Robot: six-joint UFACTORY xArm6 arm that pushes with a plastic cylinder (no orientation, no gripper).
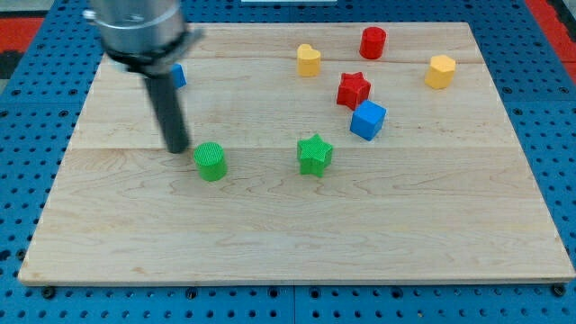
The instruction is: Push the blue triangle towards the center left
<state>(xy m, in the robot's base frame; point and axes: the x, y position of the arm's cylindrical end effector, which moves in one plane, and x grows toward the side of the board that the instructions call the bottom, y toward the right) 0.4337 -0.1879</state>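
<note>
**Getting behind the blue triangle before any push**

My tip (177, 149) ends a bare rod: there is no pincer here to release or clench, so nothing is grasped, and all the tip can do is shove. It rests on the wooden board (288, 243) left of centre, just to the left of the green cylinder (211, 161), close to it, though I cannot tell whether the two touch.

The blue triangle (180, 76) lies further back on the board, toward the far left, and is mostly hidden behind the rod's housing; only a small blue edge shows, so its shape and facing cannot be made out. It sits apart from my tip, on the far side of it.

Since the target is the centre left of the board, the block probably needs to travel nearward and a little left. That means the tip is on the wrong side at present. A good approach would be to circle round the block without brushing it, arrive at its far side, slightly to the right, then push steadily through its middle so it slides instead of spinning away.

The green cylinder is the nearest hazard on that detour. The green star (315, 154), blue cube (367, 120), red star (354, 90), red cylinder (373, 42) and the two yellow blocks (309, 60) (440, 71) stand well to the right, out of the way.
</note>
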